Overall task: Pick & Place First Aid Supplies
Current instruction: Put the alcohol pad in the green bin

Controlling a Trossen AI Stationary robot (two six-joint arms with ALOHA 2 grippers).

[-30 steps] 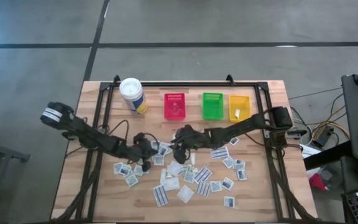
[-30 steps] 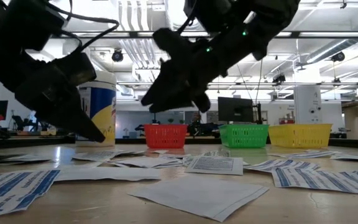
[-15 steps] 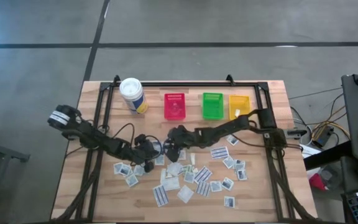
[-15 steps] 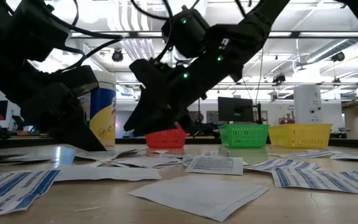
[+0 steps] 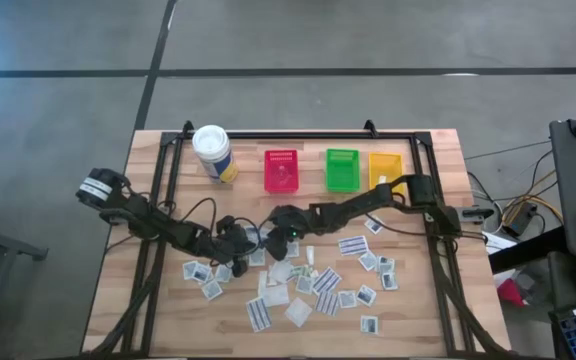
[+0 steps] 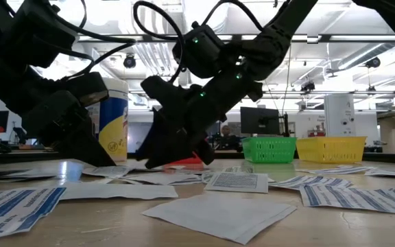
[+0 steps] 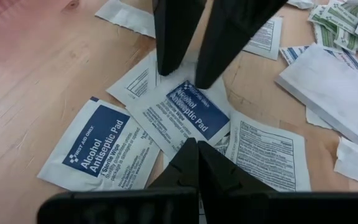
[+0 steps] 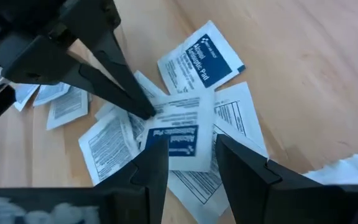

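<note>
Straddling one alcohol pad packet (image 8: 180,134), the right gripper (image 8: 188,163) gapes; left gripper (image 7: 194,163) pinched shut alongside.

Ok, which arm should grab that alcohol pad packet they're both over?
Probably right. The right end effector is open, its fingers straddling the alcohol pad packet. The left end effector is shut, with its tip only at the packet's edge.

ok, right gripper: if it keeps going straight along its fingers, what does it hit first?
Probably the alcohol antiseptic pad packet lying between the fingers of the open right gripper, on top of a small pile. The left gripper tips sit at that packet's far edge. Depth is hard to judge.
</note>
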